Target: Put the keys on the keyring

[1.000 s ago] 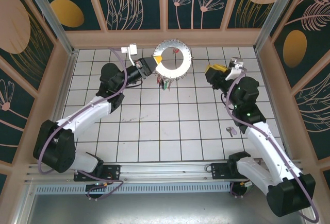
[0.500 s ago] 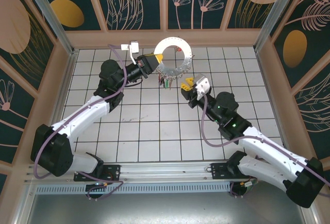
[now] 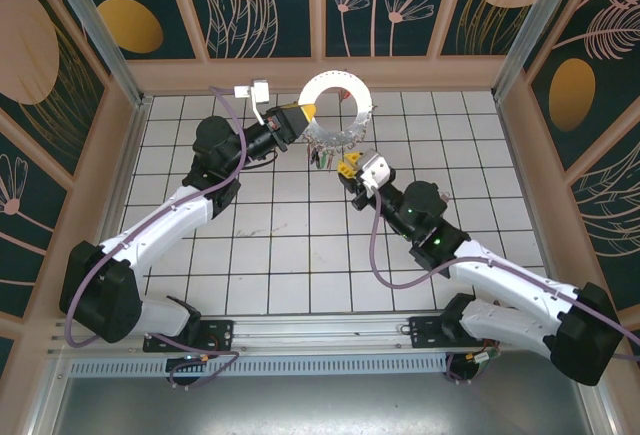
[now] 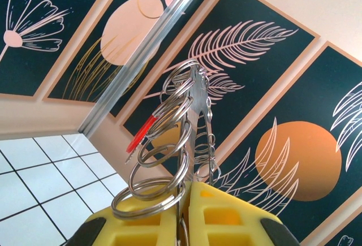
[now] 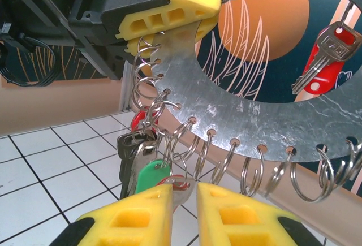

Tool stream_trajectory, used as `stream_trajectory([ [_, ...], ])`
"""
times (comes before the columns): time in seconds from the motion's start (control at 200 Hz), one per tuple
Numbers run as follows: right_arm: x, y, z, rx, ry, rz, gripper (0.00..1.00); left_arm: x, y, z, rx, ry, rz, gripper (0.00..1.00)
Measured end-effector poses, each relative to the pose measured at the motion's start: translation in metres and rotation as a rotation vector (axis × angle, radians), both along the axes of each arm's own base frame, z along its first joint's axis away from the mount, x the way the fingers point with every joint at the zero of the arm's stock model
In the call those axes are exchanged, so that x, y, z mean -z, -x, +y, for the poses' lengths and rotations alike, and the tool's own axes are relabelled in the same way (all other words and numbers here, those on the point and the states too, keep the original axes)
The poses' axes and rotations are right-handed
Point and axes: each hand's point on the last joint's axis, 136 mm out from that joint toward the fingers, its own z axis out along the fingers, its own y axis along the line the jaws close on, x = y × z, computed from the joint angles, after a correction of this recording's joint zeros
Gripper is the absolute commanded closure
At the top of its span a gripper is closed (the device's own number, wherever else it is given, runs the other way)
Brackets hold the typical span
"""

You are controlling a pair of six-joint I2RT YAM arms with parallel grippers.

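Note:
The keyring (image 3: 361,113), a flat grey metal ring with small split rings hanging through holes along its rim, is held upright above the far tiles. My left gripper (image 3: 304,115) is shut on its left edge; in the left wrist view the keyring (image 4: 197,102) stands edge-on between the yellow fingers of that gripper (image 4: 184,203). Keys (image 3: 322,159) hang in a bunch below it. My right gripper (image 5: 184,201) sits under the keyring (image 5: 254,116), its fingers part open close to a silvery key (image 5: 182,191). A green key (image 5: 148,173), a black key (image 5: 126,151) and a red key (image 5: 325,59) also hang there.
White tiled floor (image 3: 290,235) inside a walled pen with patterned panels (image 3: 265,5) and wooden edging. An aluminium post (image 4: 141,70) stands in the far left corner. Both arms reach over the far middle tiles; my right gripper (image 3: 347,167) is close under the ring.
My right arm has swung from the right wall leftward to just under the keyring, its jaws narrowing on the way. The left gripper has tipped the ring more upright.

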Motion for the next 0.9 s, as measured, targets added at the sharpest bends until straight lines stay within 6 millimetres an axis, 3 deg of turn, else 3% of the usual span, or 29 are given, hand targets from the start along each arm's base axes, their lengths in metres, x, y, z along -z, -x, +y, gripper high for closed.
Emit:
stream_trajectory([
  [0.901,0.001,-0.015,0.004,0.043,-0.045,-0.004,0.76,0.0,-0.002,0.001,-0.01,0.011,0.015,1.0],
])
